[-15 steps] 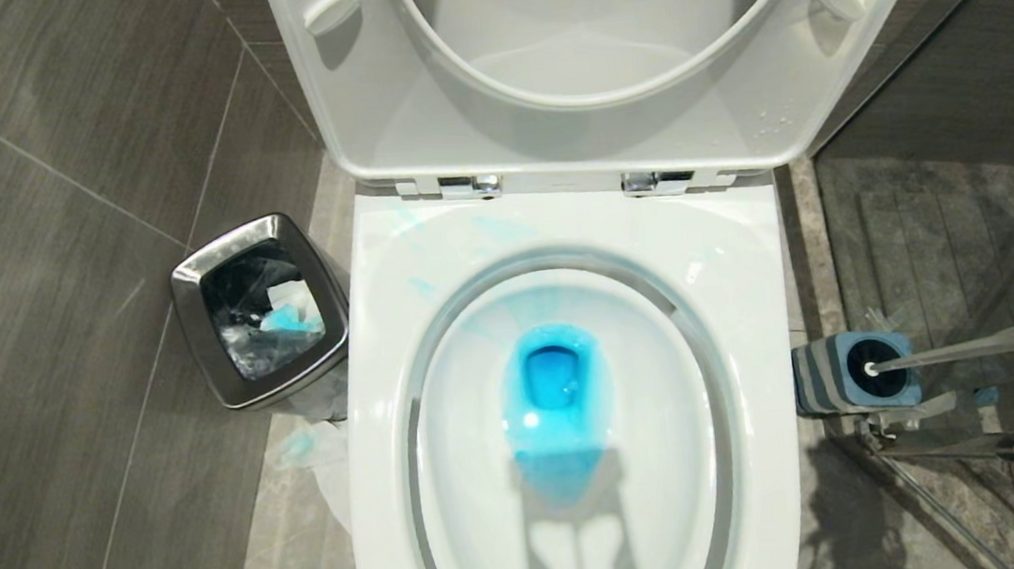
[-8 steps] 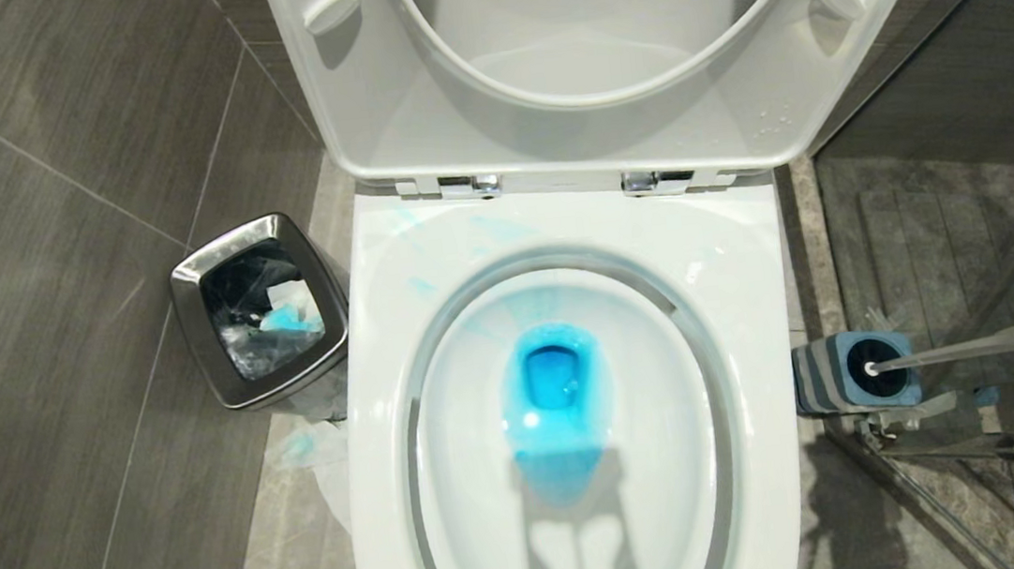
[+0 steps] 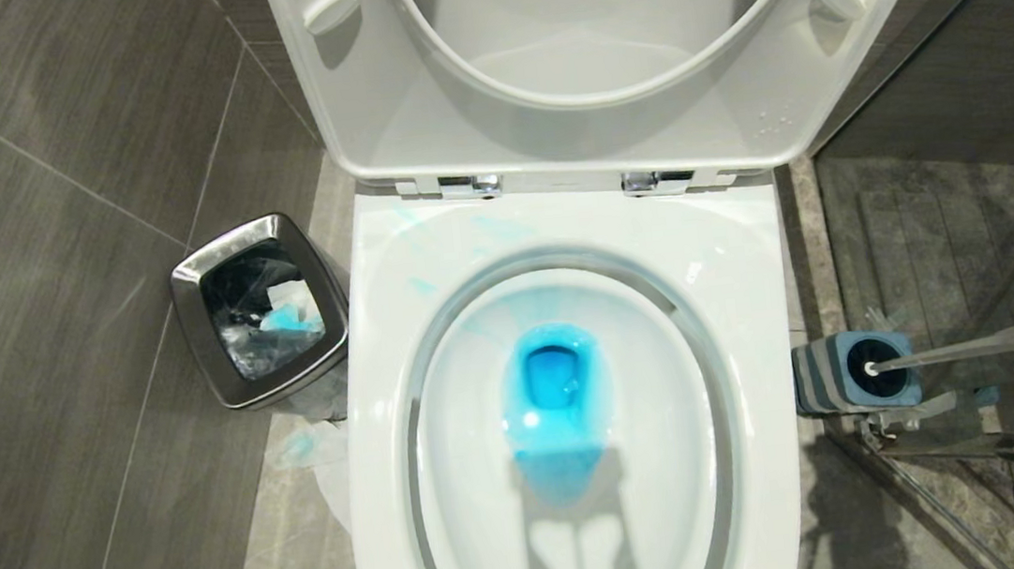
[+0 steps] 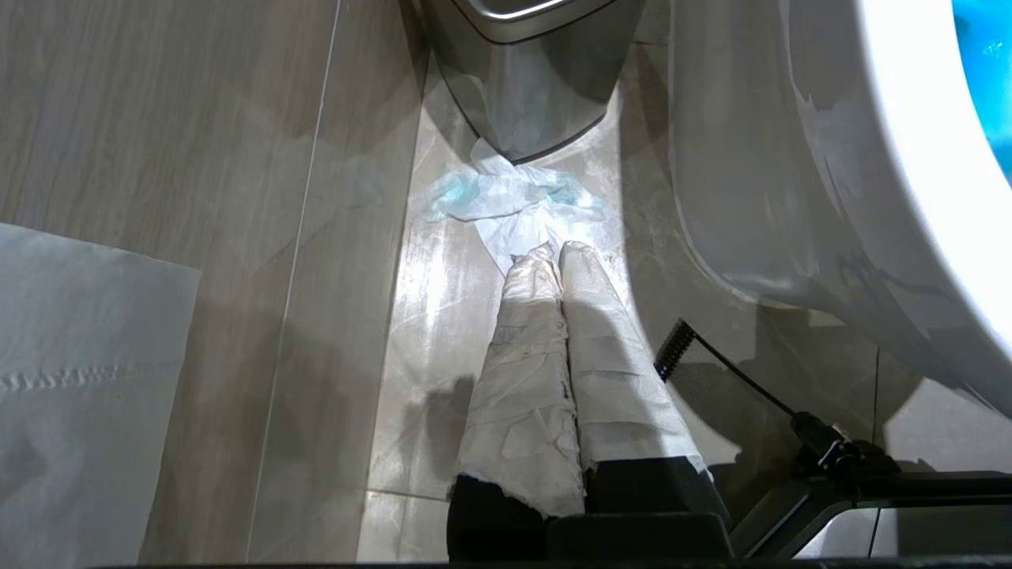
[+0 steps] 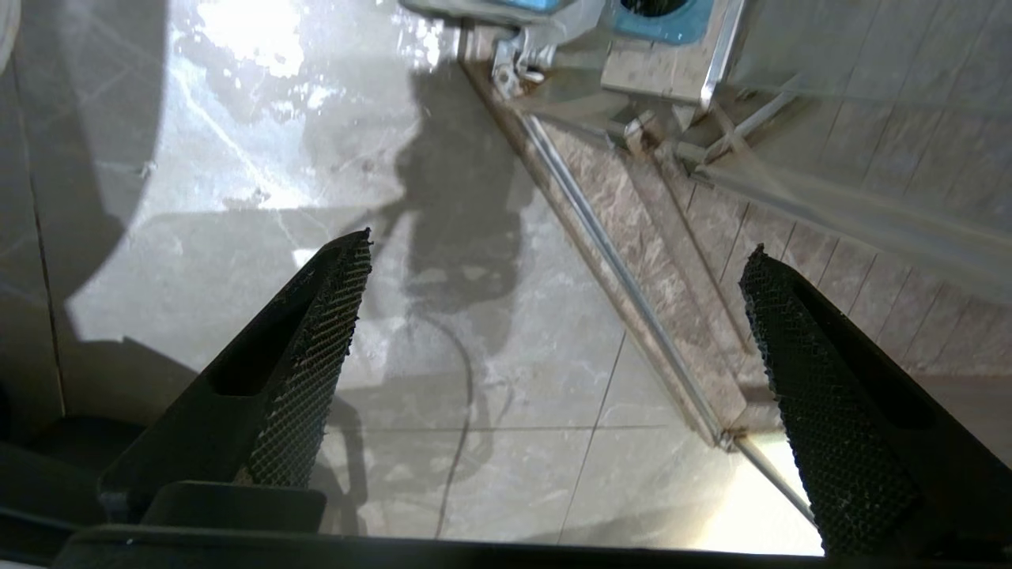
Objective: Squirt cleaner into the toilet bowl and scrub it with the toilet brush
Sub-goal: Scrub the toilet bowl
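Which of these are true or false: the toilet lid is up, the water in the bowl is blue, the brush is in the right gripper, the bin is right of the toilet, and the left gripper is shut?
1. The lid is raised: true.
2. Cleaner tints the toilet bowl water blue: true.
3. The right gripper holds the toilet brush: false, it is open and empty; the brush sits in its holder.
4. The bin stands right of the toilet: false, left.
5. The left gripper is shut: true.
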